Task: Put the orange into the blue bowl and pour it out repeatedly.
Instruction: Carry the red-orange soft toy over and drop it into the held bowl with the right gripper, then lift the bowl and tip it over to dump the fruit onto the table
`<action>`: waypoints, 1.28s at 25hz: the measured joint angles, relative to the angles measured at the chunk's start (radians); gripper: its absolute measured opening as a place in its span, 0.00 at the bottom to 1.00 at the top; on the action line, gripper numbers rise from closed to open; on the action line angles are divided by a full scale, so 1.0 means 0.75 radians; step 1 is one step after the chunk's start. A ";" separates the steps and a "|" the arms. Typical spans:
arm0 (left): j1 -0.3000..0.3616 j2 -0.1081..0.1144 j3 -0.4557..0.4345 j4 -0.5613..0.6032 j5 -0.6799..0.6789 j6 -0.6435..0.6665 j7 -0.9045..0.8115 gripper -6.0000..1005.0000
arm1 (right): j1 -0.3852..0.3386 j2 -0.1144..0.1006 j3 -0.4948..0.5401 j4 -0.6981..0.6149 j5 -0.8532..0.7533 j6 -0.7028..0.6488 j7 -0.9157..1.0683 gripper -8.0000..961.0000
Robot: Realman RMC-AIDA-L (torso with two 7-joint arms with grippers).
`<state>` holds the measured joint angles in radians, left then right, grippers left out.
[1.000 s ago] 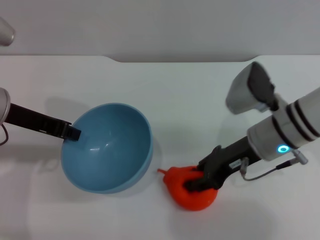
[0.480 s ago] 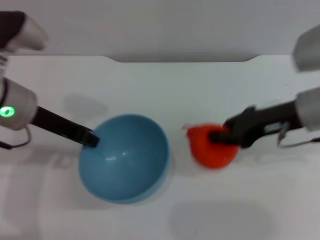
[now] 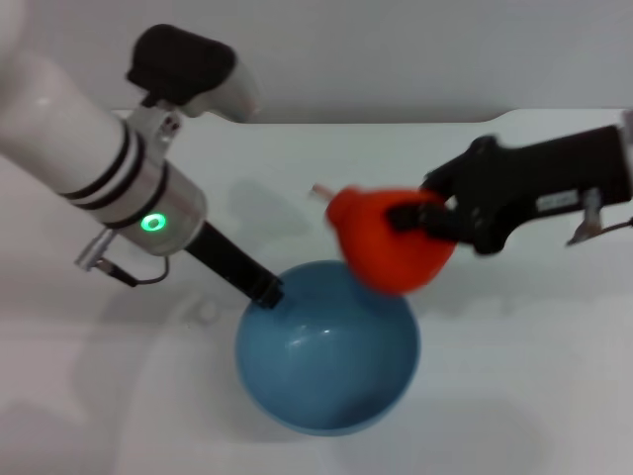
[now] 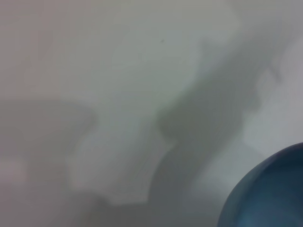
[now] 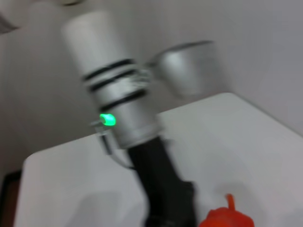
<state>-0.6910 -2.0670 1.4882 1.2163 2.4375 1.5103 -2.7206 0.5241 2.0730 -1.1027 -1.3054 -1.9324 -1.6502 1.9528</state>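
Table (image 3: 554, 376): white, plain.
Right tool (image 3: 420, 220): closed around the orange (image 3: 388, 242), above the blue bowl (image 3: 326, 361).
Left tool (image 3: 265, 292): grips the bowl rim.

Even, soft overhead light with heavy motion blur.
Head view: the orange (image 3: 391, 240) smears; soft shadows fall on the table (image 3: 534, 376) toward 6 o'clock. Left wrist view is fogged, the blue bowl (image 4: 270, 194) unsharp at 5 o'clock.

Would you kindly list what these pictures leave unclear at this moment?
- Head view: whether the orange, gripped by the right gripper, is over the bowl or behind it.
- Head view: the left gripper at the bowl's rim; its fingers are too dark to read.
- Left wrist view: only a corner of the bowl; the edge crops the rest.
- Right wrist view: the orange is cropped below.
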 joint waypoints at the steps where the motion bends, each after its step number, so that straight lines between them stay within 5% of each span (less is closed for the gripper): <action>1: -0.008 0.000 0.018 -0.001 0.000 -0.011 -0.007 0.00 | 0.005 0.000 -0.028 0.000 0.002 -0.007 -0.008 0.08; 6: -0.039 -0.007 0.056 -0.003 -0.004 -0.036 -0.023 0.00 | 0.029 0.001 -0.161 0.032 -0.063 -0.010 -0.002 0.04; 14: -0.043 -0.006 0.058 0.006 -0.024 -0.037 -0.020 0.01 | 0.037 0.003 -0.229 0.036 -0.087 0.002 0.033 0.32; 20: 0.009 0.005 0.050 0.036 -0.021 -0.114 -0.008 0.00 | 0.036 -0.001 -0.075 0.026 -0.113 0.008 0.182 0.44; 26: 0.186 0.011 0.042 0.184 -0.022 -0.279 0.123 0.00 | -0.004 -0.007 0.183 0.027 -0.329 -0.037 0.398 0.48; 32: 0.473 0.011 0.156 0.458 -0.023 -0.637 0.311 0.00 | -0.054 -0.010 0.395 0.040 -0.504 -0.134 0.495 0.48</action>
<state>-0.3359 -2.0587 1.6052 1.5596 2.4200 1.0324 -2.4871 0.4835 2.0656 -0.8061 -1.2758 -2.3103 -1.7503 2.3243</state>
